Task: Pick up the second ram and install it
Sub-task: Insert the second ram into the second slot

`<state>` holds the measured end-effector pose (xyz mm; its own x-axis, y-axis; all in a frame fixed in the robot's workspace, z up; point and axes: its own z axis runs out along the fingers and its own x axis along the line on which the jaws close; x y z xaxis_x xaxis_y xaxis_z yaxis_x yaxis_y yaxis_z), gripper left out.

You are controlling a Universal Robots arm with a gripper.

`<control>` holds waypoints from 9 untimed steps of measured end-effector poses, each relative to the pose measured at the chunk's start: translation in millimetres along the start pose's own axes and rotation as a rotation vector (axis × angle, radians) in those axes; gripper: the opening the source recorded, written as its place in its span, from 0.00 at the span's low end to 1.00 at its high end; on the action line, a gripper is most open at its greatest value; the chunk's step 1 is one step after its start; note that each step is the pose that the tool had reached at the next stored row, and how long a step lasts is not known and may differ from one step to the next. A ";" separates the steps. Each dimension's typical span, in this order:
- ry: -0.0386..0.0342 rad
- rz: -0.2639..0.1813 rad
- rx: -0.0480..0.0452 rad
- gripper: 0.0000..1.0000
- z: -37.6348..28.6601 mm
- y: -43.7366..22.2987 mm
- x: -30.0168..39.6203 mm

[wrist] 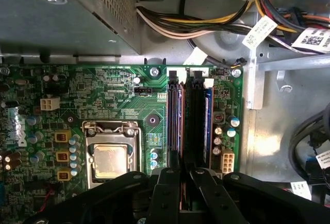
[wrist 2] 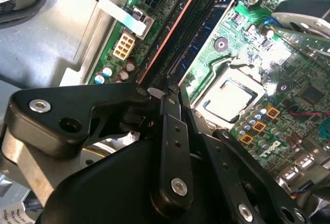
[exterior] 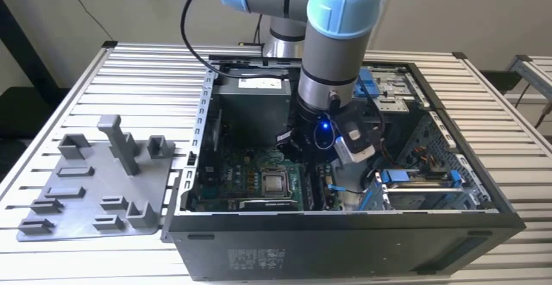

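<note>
Hand [wrist: 181,170] sits nearest the cam in both wrist views: black linkages, two slim fingers [wrist: 170,183] drawn in tight. They're clenched on the near end of the second ram [wrist: 179,121], one finger each side of its thin top edge. In the second wrist view the hand [wrist 2: 169,86] meets that edge right at the fingertips, and the second ram [wrist 2: 172,31] runs away from them as a long dark strip w/ a coppery line.

The stick stands upright, edge-on, lined up along a memory slot on the motherboard [wrist: 118,95]. Can't tell if it's fully seated. Just beside it, parallel, lies another slot [wrist: 207,116] w/ blue showing along its side. On the stick's other side is the CPU socket [wrist: 109,159], silver lid in a metal frame, near but apart.

Past the slots' far ends: a bundle of coloured power cables [wrist: 206,23] w/ white tags, and a grey perforated metal box [wrist: 62,18].

In the exterior view the arm [exterior: 332,59] reaches down into the open PC case [exterior: 345,246], which lies on a slatted worktop [exterior: 147,65]. At the exterior view's left of the case is a grey holder plate [exterior: 95,188] w/ upright blocks, well apart from the hand.
</note>
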<state>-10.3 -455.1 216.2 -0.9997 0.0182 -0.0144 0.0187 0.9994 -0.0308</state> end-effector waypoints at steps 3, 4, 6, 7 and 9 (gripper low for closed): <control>0.0003 0.001 0.0007 0.14 1.4 -0.1 0.1; 0.0003 0.003 0.0006 0.14 1.4 -0.1 0.0; 0.0004 0.010 0.0003 0.14 1.6 0.0 0.1; 0.0005 0.016 0.0003 0.14 1.6 0.0 0.1; 0.0007 0.024 -0.0006 0.14 1.8 -0.4 0.0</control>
<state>-10.3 -455.5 214.4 -0.9990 0.0420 -0.0144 0.0424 0.9987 -0.0299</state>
